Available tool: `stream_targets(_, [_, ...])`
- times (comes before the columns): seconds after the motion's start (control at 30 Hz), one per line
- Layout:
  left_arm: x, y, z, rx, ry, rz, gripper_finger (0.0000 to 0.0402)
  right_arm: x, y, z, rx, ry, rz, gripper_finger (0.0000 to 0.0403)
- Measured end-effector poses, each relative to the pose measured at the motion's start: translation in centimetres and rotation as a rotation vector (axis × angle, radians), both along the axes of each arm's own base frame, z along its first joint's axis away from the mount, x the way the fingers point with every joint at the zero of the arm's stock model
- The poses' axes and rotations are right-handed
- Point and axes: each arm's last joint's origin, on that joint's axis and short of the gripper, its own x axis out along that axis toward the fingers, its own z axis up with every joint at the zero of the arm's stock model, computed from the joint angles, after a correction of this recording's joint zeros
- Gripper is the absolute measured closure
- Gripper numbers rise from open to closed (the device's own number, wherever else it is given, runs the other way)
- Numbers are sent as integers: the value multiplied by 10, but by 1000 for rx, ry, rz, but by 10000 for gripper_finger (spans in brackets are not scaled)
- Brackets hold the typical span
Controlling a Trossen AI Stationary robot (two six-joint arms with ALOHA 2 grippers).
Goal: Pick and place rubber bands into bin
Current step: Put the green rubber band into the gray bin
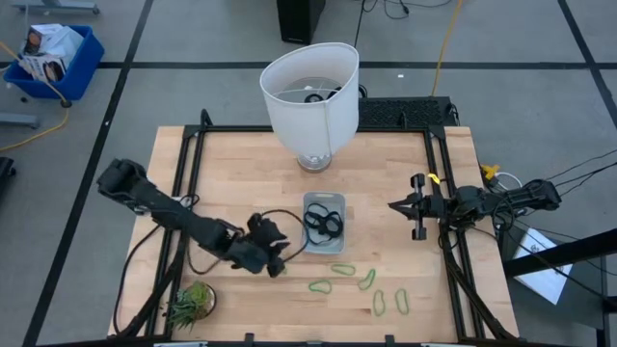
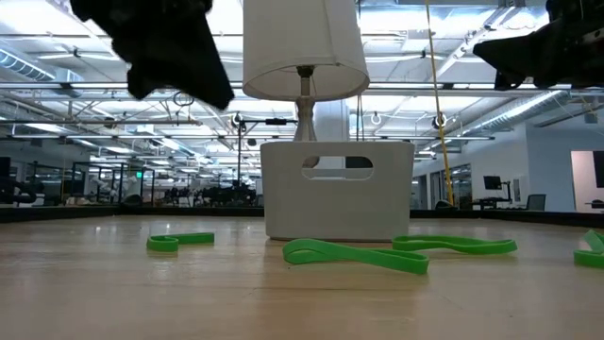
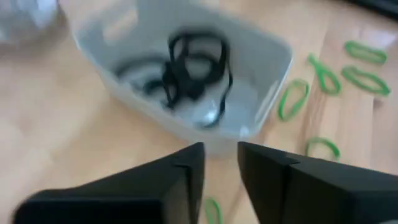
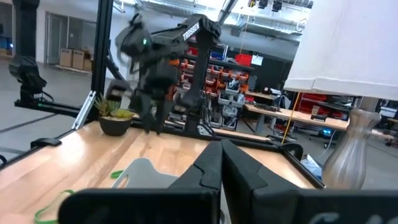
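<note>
High view puts your left gripper [image 1: 273, 253], fingers slightly parted and empty, just left of the bin [image 1: 324, 223]; green rubber bands [image 1: 320, 286] lie just right of it, far from your shut right gripper [image 1: 397, 206].

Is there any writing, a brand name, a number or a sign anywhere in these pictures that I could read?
No text can be read in any view.
Bin: plain, no label.
Lampshade: plain white, no print.
Blue box on the floor: the packets inside carry print, too small to read.
Shelves and crates in the room behind the table, in the right wrist view: any labels are too blurred to read.
</note>
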Motion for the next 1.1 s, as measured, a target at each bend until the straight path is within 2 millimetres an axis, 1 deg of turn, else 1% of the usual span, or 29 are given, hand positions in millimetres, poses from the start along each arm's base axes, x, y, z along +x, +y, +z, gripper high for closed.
stream_targets(0.17, [6,-7,-22,-167,97,12,221,0,0,0,14,0,2,403])
stream_targets(0.3, [8,-10,-40,-168,188,-24,169,0,0,0,21,0,3,403])
stream_targets(0.43, [11,-11,-54,-127,238,-47,138,0,0,0,54,0,8,403])
stream_targets(0.5, [12,-11,-62,-124,265,-44,132,0,0,0,61,1,10,403])
stream_targets(0.7, [17,-5,-81,-93,337,-58,131,0,0,0,69,3,11,403])
stream_targets(0.87, [20,-4,-90,-56,364,-71,130,0,0,-1,72,15,11,403])
stream_targets(1.0, [20,-6,-94,-12,365,-99,131,0,0,-2,89,17,14,403])
stream_targets(1.1, [20,-11,-97,38,357,-148,146,0,0,-2,89,18,14,403])
